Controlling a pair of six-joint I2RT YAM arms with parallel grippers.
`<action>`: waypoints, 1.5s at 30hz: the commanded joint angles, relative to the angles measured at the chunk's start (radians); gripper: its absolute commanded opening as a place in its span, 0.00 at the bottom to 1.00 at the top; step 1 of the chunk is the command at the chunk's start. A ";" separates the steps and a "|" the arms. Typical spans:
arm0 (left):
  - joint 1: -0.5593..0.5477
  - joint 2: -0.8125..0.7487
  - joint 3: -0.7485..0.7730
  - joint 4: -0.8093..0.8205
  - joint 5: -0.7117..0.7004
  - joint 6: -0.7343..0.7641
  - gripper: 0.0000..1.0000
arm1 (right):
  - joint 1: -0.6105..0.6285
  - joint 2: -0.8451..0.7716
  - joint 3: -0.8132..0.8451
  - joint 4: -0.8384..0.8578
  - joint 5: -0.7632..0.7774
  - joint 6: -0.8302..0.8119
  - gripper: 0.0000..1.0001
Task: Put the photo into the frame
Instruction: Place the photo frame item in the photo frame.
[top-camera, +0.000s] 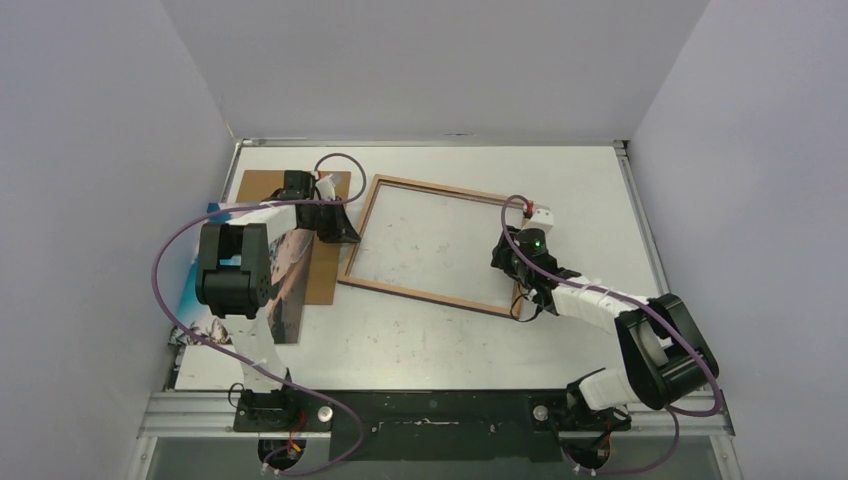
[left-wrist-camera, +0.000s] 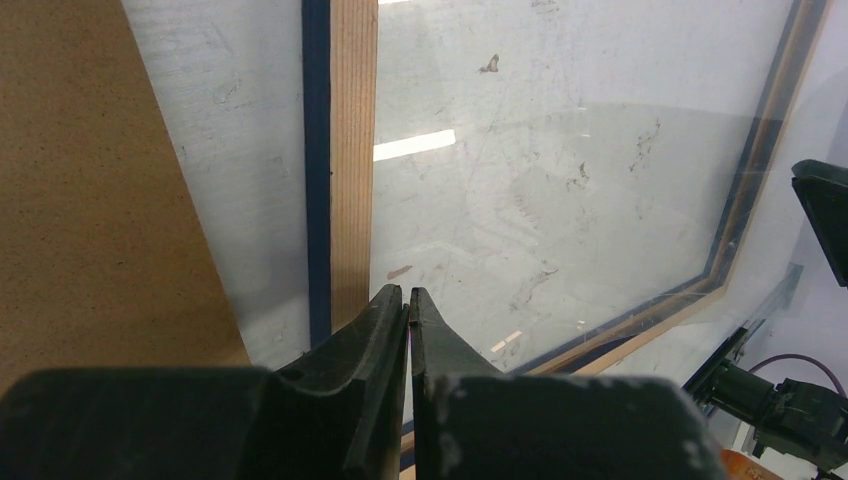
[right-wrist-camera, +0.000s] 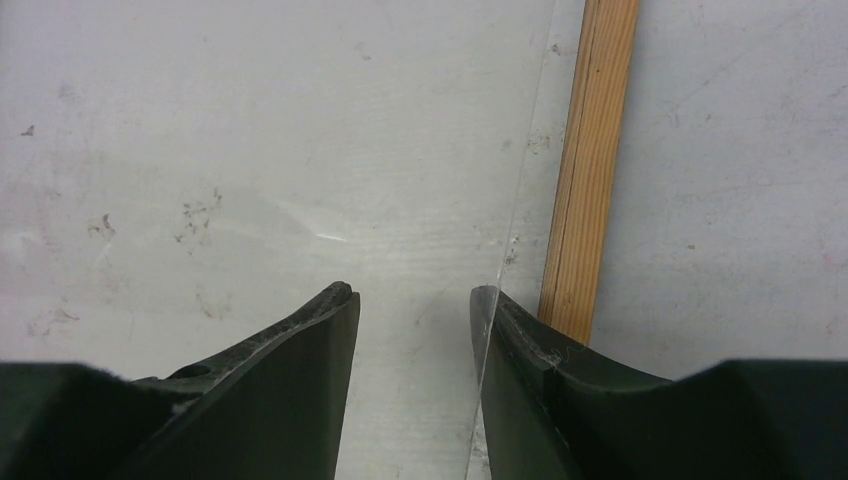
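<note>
The left tool (left-wrist-camera: 408, 290) is held together, pinching a clear sheet, above one rail of the thin, wood-brown rectangular frame (top-camera: 440, 188). The right tool (right-wrist-camera: 415, 292) is held apart at the opposite rail. The light, bendable coast photo (top-camera: 287, 300), seen behind the left tool, is probably best pinched by a free edge.

The frame (top-camera: 440, 188) lies wood side up, askew on the white table (top-camera: 450, 340). The left gripper (top-camera: 343, 232) sits at its left rail and the right gripper (top-camera: 508, 262) at its right rail. Just left of the left gripper lies a brown backing board (top-camera: 262, 192). The photo (top-camera: 288, 300) lies back toward that arm's base, partly under the arm.
</note>
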 joint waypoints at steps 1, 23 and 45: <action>-0.001 -0.032 0.037 0.000 0.029 0.021 0.05 | 0.006 0.012 0.045 -0.001 0.025 -0.027 0.46; 0.001 -0.032 0.034 0.003 0.034 0.018 0.05 | 0.006 0.061 0.138 -0.140 0.040 -0.126 0.64; 0.004 -0.027 0.029 0.010 0.042 0.007 0.05 | -0.005 0.123 0.220 -0.218 0.011 -0.157 0.78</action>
